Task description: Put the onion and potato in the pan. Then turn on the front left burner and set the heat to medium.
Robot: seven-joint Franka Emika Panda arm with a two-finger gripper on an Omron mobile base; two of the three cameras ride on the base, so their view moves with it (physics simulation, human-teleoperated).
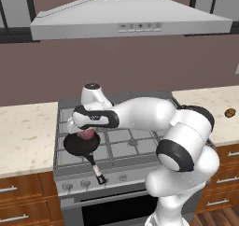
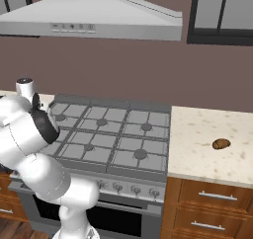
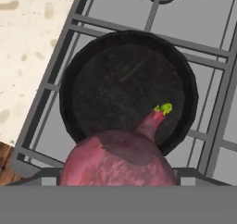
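Observation:
My gripper [image 1: 86, 132] hangs just above the black pan [image 1: 74, 146], shut on the reddish-pink onion [image 1: 87, 135]. In the hand view the onion [image 3: 118, 159] bulges at the bottom and covers the fingertips, its green-tipped stem pointing over the pan's bowl [image 3: 122, 86]. The pan sits on the grate at the stove's front left, so the front left burner is hidden beneath it. Its straight handle [image 1: 95, 168] reaches toward the front edge. The orange-brown potato [image 1: 229, 112] [image 2: 221, 143] lies on the counter to the right of the stove.
A row of knobs [image 1: 85, 183] [image 2: 118, 186] runs along the stove's front panel. The range hood [image 1: 130, 22] hangs above. Pale counter [image 1: 25, 131] lies left of the stove. My arm's elbow [image 1: 186, 141] bulks over the stove's front right.

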